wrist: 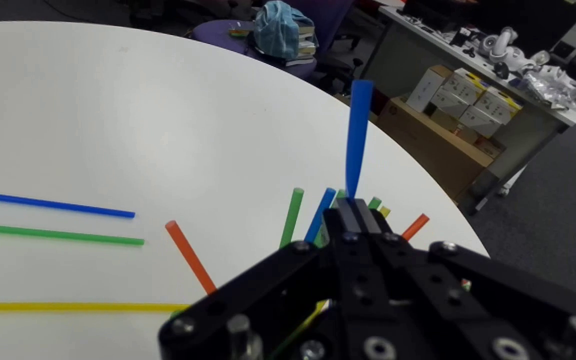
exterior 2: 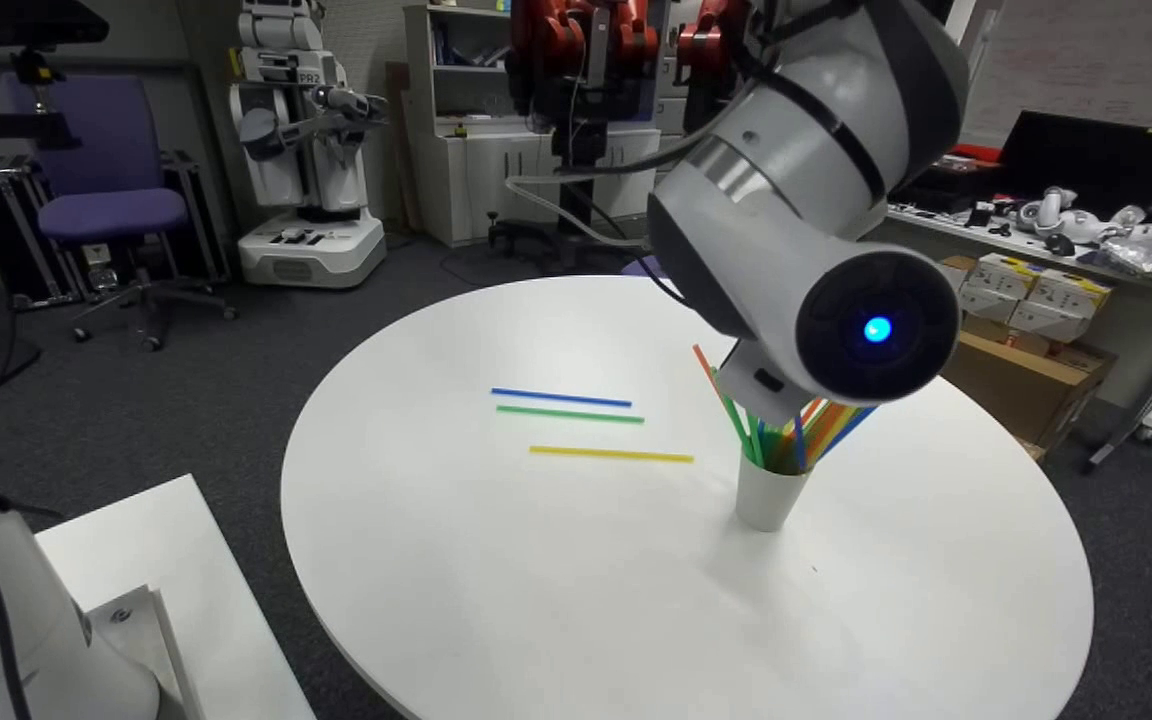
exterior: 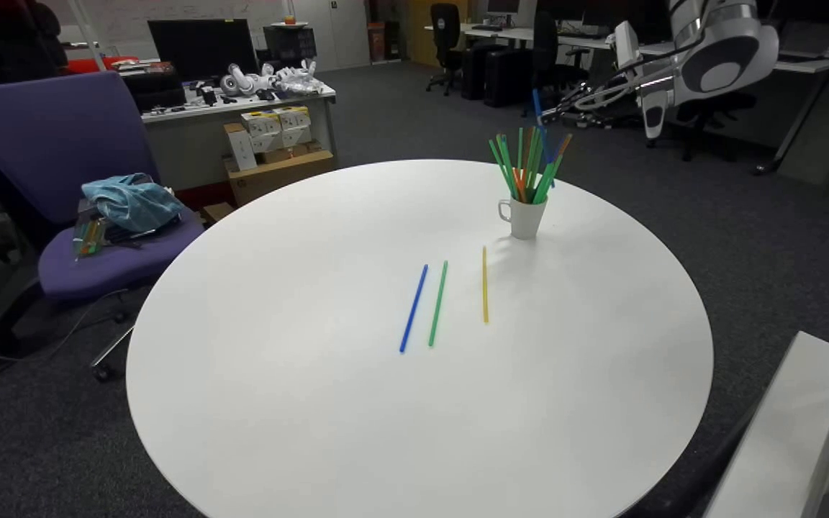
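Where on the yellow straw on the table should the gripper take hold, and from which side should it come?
Probably around the middle of the yellow straw, from straight above, with the jaws closing across its width: it lies flat, thin and straight on the table, apart from the green straw beside it. The gripper would need to release the blue straw it pinches.

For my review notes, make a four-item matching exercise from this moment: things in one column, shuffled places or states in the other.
Things
1. Pincer
2. White mug
3. Lying green straw
4. Light-blue cloth

Places or states
A. Holding a bunch of coloured straws
B. Crumpled on the purple chair
C. Gripping a blue straw
D. On the table, between a second blue straw and a yellow straw

Pairs: 1-C, 2-A, 3-D, 4-B
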Tool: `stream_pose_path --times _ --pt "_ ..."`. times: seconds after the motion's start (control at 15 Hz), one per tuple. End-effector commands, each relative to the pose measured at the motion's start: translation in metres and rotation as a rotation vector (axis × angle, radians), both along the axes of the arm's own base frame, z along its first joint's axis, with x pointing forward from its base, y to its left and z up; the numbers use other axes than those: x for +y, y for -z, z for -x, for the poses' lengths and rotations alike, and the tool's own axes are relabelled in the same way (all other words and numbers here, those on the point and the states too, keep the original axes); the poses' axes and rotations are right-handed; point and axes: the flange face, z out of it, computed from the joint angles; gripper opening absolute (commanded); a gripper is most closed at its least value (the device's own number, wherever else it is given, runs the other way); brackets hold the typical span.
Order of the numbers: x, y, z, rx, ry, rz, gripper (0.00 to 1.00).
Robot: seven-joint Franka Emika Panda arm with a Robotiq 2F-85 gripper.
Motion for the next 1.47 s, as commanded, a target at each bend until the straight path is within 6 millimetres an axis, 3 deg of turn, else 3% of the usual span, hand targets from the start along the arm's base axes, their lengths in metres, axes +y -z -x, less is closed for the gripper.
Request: stream_pose_path --times 0.0,0.53,1.07,1.2,1.4 --pt "-0.006 0.011 0.015 -0.041 0.036 -0.047 0.00" --pt "-0.005 0.041 0.023 0.005 0.049 -0.077 0.00" --pt "-0.005 -0.028 0.016 -0.131 0.017 -0.044 0.00" --pt "-0.003 -0.035 0.011 -0.175 -0.014 -0.066 0.00" --pt "-0.003 -0.024 0.008 -0.227 -0.058 -0.134 0.00"
